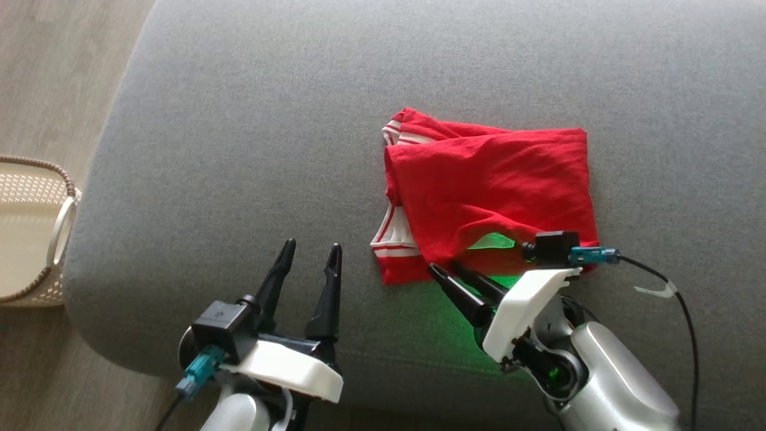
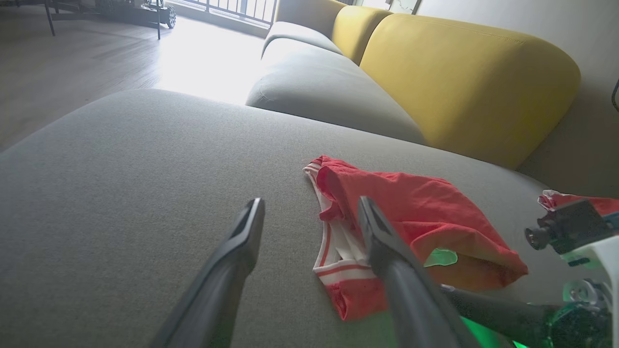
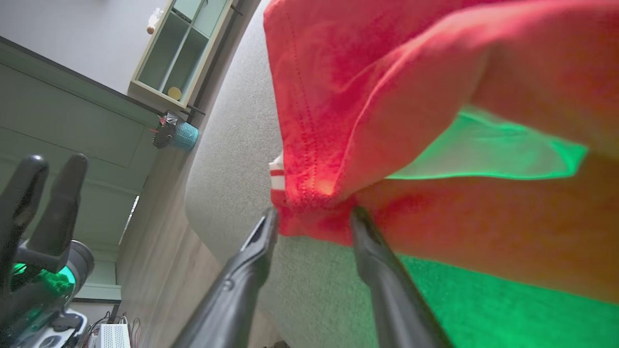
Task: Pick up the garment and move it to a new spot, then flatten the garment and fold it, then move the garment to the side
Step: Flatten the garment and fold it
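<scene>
At the far left I see a pale woven basket [image 1: 36, 233] on the wooden floor [image 1: 54, 72], just beside the rounded end of a grey sofa seat [image 1: 251, 120]. Low and left of centre, my left claw [image 1: 313, 245] hovers over bare cushion with its two dark fingers spread wide apart and nothing between them. Right of centre, the red garment [image 1: 497, 179] lies loosely folded on the seat, with white striped trim showing along its left edge. At the lower right, my right claw [image 1: 444, 266] points at the garment's near edge. Its fingers are apart, the tips touch the hem, and a bunch of red cloth sits between them, not pinched. A green glow from that arm colours the cushion underneath.
</scene>
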